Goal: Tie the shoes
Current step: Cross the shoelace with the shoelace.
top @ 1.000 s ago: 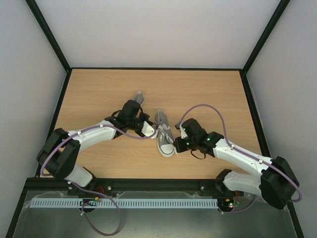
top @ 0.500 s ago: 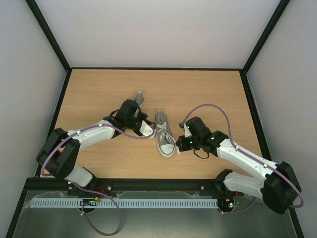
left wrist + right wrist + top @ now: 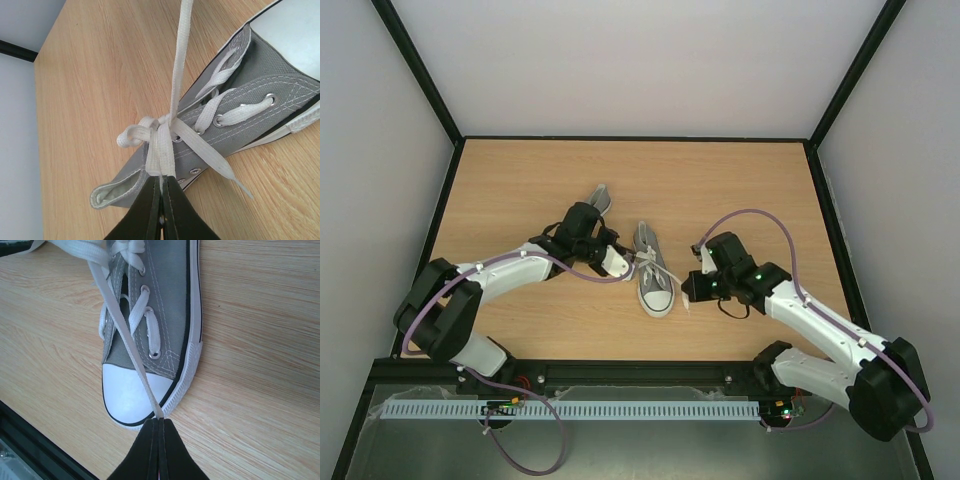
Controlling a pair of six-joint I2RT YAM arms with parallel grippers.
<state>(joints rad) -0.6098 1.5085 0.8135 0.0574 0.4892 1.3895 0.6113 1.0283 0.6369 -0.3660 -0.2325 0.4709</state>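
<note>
Jaws, left: left gripper [image 3: 161, 181] is pressed together on a lace loop [image 3: 160, 150], just below where the laces cross at the shoe's collar.
Second shoe: far shoe [image 3: 599, 197] is mostly hidden behind the left arm.
Middle: grey shoe [image 3: 653, 272] lies on the table [image 3: 520, 180] between the arms, toe cap toward the near edge.
Jaws, right: right gripper [image 3: 159, 422] is pinching a taut lace end [image 3: 126, 340] beside the toe cap.

Lab cell: white walls [image 3: 630, 60], wooden table [image 3: 740, 180].
</note>
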